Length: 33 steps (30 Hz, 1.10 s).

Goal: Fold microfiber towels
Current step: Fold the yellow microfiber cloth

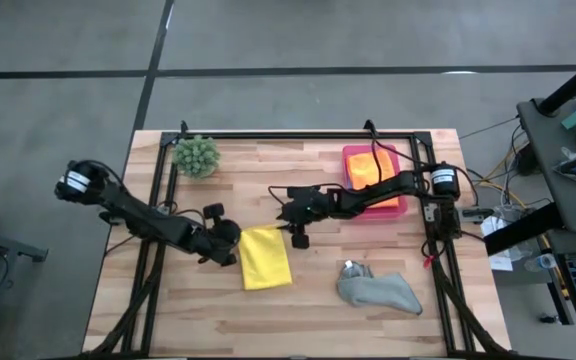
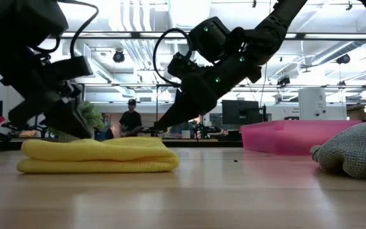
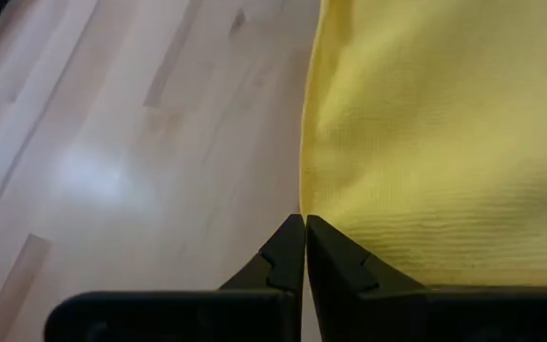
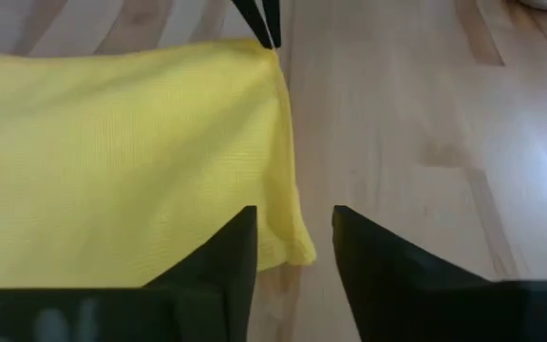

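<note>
A yellow towel (image 1: 265, 258) lies folded on the table's middle, several layers thick in the low view (image 2: 97, 156). My left gripper (image 1: 235, 246) is shut, with its tips (image 3: 305, 221) at the towel's far left corner. My right gripper (image 1: 290, 232) is open at the towel's far right corner (image 4: 297, 249), which shows at the gap between its fingers (image 4: 294, 237). A grey towel (image 1: 378, 290) lies crumpled toward the near right. An orange towel (image 1: 373, 170) lies in the pink tray (image 1: 350, 152). No other towels are in view. My left gripper's shut tips lie against the yellow towel's edge (image 3: 304, 204) at its far left corner, slanting down from the table's left. I cannot tell whether any cloth is between them. The towel lies flat on the table. My right gripper: I cannot tell whether its fingers touch the towel.
A spiky green plant (image 1: 196, 155) stands at the far left. The pink tray is at the far right, under my right arm. Bare wood shows near the table's front edge and left of the yellow towel. People and desks show in the room behind.
</note>
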Tool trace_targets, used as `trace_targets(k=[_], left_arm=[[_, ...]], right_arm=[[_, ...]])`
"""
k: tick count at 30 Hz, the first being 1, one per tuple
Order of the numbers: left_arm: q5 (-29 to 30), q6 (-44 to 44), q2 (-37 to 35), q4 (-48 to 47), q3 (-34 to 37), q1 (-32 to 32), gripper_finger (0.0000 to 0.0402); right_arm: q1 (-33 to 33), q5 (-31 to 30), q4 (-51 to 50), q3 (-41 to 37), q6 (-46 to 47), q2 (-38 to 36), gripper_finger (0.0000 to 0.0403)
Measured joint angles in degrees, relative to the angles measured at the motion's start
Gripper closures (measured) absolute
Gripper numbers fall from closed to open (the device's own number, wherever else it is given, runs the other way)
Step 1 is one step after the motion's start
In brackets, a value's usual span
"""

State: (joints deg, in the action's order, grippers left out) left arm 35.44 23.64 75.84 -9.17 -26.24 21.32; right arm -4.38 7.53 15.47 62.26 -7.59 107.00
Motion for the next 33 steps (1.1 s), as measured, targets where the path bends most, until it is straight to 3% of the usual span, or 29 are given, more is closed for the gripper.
trace_targets(k=[7, 18, 33], left_arm=[[0.00, 0.04, 2.50, 1.41, 0.03, 0.00, 0.0401], [0.00, 0.92, 1.44, 1.15, -0.09, 0.00, 0.0401], [-0.57, -0.42, -11.13, 0.09, -2.04, 0.16, 0.0401]], right_arm=[[-0.17, -0.20, 2.08, -0.40, 0.09, 0.00, 0.0251], [-0.17, -0.12, 7.69, -0.84, 0.50, 3.64, 0.0268], [-0.42, -0.07, 5.55, 0.35, 2.03, 4.96, 0.0284]])
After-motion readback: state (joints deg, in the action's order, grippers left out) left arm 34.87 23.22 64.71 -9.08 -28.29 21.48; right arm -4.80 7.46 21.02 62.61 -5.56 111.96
